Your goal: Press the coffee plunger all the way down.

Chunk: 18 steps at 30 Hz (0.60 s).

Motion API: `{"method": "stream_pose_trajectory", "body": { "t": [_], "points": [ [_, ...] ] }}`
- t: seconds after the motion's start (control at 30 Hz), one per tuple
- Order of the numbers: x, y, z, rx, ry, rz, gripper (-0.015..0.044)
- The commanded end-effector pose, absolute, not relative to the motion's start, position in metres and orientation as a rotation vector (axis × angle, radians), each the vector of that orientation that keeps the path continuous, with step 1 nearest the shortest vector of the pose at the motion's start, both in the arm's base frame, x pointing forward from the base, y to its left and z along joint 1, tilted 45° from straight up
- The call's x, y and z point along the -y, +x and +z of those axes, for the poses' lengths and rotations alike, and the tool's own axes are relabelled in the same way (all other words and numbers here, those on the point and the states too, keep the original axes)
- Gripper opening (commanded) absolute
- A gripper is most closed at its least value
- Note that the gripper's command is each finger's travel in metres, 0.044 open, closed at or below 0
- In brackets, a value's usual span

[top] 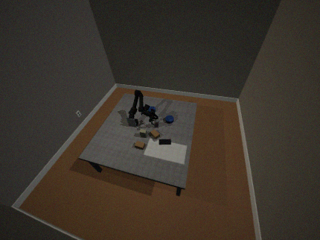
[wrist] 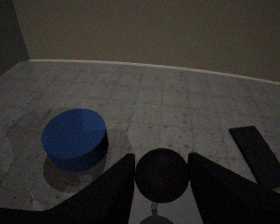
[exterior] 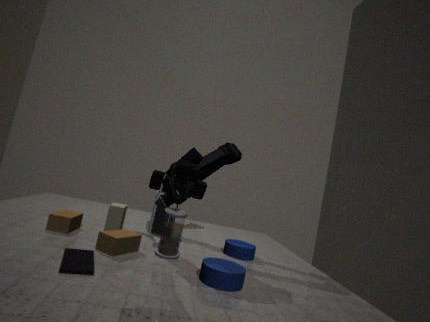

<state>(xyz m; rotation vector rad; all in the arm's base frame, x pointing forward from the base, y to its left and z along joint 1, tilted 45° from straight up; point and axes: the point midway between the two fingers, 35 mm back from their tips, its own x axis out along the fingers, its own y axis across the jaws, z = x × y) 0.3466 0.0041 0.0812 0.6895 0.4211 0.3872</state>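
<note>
Gripping the plunger knob [wrist: 161, 175], tool [wrist: 161, 181] partly closed, fingers on either side. Coffee press [exterior: 170, 232] upright on tabletop [exterior: 125, 293] directly beneath tool; blue disc [wrist: 74, 138] left of tool.

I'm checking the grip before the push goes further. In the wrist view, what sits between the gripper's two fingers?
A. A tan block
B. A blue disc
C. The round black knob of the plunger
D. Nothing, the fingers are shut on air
C. The gripper is shut on the round black knob, with a dark finger on either side of it; the blue disc lies apart on the table, to the left.
</note>
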Motion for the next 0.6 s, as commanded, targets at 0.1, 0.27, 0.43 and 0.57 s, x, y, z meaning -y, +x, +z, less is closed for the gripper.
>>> {"method": "stream_pose_trajectory", "body": {
  "t": [0.1, 0.27, 0.43, 0.57],
  "points": [
    [-0.0132, 0.3442, 0.0709, -0.465, 0.711, 0.409, 0.0123],
    [-0.0126, 0.3445, 0.0705, -0.465, 0.711, 0.41, 0.0123],
    [-0.0121, 0.3448, 0.0702, -0.465, 0.711, 0.41, 0.0123],
    [-0.0117, 0.345, 0.07, -0.465, 0.711, 0.409, 0.0123]
  ]
}}
